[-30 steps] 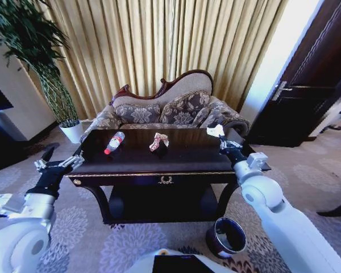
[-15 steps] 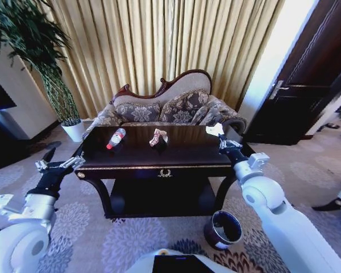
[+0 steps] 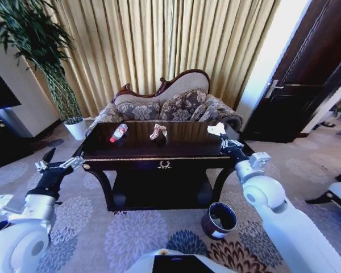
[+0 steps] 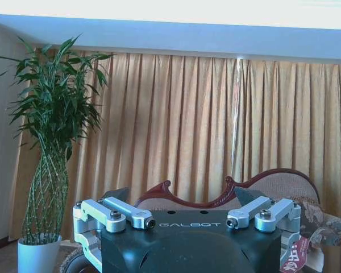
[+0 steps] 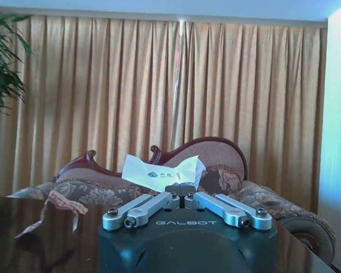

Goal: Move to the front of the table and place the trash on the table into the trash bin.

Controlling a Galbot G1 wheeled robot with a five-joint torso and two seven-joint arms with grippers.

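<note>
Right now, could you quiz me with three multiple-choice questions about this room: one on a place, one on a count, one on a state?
1. Where is the bin? A on the table; B on the floor by the table's right front; C on the sofa.
2. How many trash pieces lie on the table? A one; B two; C five.
3. The left gripper is: A open; B shut; C holding the bin.
Answers: B, it stands on the carpet; B, bottle and wrapper; A, its fingers are spread.
</note>
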